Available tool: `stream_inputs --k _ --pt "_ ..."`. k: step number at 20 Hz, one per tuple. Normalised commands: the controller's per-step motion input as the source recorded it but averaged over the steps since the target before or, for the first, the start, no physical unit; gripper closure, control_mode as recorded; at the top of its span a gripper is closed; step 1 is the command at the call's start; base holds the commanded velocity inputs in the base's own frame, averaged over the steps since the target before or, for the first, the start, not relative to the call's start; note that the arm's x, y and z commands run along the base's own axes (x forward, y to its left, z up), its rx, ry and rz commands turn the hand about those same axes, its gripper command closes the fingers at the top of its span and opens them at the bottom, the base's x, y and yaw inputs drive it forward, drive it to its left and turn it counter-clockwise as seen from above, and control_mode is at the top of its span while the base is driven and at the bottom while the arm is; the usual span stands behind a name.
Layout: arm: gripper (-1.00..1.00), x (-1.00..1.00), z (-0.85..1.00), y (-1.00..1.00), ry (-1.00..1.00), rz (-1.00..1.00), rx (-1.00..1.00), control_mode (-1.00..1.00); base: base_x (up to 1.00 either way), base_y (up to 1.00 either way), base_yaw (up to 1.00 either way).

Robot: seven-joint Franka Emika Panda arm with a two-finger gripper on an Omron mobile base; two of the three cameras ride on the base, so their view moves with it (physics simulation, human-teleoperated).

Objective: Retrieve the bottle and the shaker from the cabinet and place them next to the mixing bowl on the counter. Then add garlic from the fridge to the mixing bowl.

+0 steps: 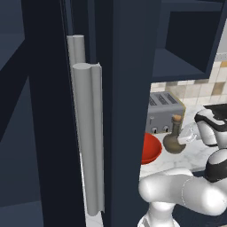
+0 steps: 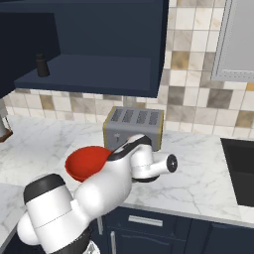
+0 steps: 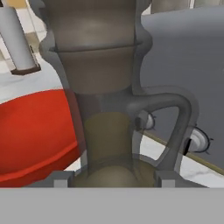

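Left to right: glossy red round mixing bowl [image 1: 150, 148] on the white marble counter [image 2: 198, 173]; just beside it the olive-brown glass bottle [image 1: 174, 138], upright before the grey toaster [image 1: 163, 113]. The gripper [image 3: 113, 178] is open at its shoulder. Glass: judged rigid, slick, breakable, bottom-heavy; hold the neck just above the belly. The small black shaker [image 2: 42, 65] remains on the navy cabinet [image 2: 89, 74] shelf.
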Motion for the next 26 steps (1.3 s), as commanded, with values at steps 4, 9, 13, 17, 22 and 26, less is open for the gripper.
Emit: stream_inputs --k 4,9,13,17,22,26 --pt "1.00 0.17 -0.25 0.00 -0.01 0.00 0.00 -1.00 0.00 0.00 0.00" --pt "1.00 0.06 -0.25 0.00 0.00 0.00 0.00 -1.00 0.00 0.00 0.00" --pt "1.00 0.00 -0.08 0.00 0.00 0.00 0.00 -1.00 0.00 0.00 0.00" --pt "-1.00 0.00 0.00 0.00 0.00 0.00 0.00 -1.00 0.00 0.00 0.00" --pt "-1.00 0.00 0.00 0.00 0.00 0.00 0.00 -1.00 0.00 0.00 0.00" --pt "-1.00 -0.21 0.00 0.06 -0.06 0.02 0.00 -1.00 0.00 0.00 0.00"
